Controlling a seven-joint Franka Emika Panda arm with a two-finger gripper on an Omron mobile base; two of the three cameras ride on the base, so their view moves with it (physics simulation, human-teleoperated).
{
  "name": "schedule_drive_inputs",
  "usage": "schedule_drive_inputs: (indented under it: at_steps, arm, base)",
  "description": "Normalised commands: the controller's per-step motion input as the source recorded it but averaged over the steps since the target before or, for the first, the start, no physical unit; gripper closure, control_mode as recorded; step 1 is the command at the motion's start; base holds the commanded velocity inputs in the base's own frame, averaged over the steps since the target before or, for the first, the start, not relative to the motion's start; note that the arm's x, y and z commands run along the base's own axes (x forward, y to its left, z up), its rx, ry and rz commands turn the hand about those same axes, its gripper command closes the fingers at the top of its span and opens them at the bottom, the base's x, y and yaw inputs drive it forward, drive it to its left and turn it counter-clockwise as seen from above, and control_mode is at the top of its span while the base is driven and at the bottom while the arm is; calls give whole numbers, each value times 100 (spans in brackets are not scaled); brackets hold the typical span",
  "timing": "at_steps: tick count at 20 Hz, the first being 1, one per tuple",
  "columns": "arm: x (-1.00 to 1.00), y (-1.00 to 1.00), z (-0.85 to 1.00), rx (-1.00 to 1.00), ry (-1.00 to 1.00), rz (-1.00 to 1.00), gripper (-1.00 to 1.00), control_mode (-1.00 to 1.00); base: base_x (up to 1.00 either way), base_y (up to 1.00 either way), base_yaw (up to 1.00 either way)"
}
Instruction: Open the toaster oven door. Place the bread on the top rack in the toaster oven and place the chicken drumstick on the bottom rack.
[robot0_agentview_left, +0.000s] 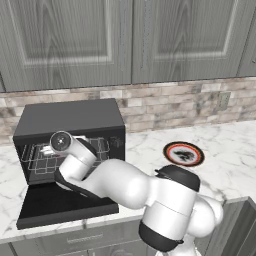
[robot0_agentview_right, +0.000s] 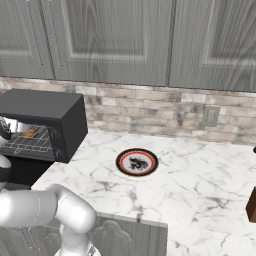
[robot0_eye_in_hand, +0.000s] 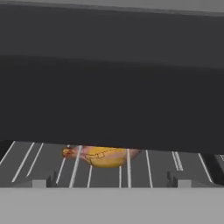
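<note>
My arm reaches into the toaster oven, which sits on the marble counter at the left, against the brick backsplash. The toaster oven door is dropped flat, lying open on the counter in front of the cavity. From the hand view my gripper points along a silver wire rack; the two finger tips stand wide apart with nothing between them. Beyond them a lumpy orange-yellow piece lies on the rack wires: it looks like the chicken drumstick, though a dark overhang above hides its top, so I can't be fully sure. The right base view shows an orange bit on the rack inside the oven too, too small to tell more. Can't tell which rack level this is. Right of the oven, well apart from it, a round plate with a red rim and dark pattern sits on the counter. Grey cabinets hang above.
</note>
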Motion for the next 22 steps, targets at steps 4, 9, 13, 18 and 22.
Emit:
schedule_drive_inputs:
  at_steps: [4, 9, 13, 18, 22]
  arm:
    - [10, 9, -15, 5, 0, -4, -100, -100]
    - [18, 4, -14, 2, 0, -2, -100, -100]
    - [12, 4, -20, 2, 0, 0, -100, -100]
    - [-11, 14, -24, 6, 1, 0, -100, -100]
    - [-27, 17, -21, 8, 2, 0, -100, -100]
  base:
    - [0, 0, 0]
    - [0, 0, 0]
    - [0, 0, 0]
    - [0, 0, 0]
    - [0, 0, 0]
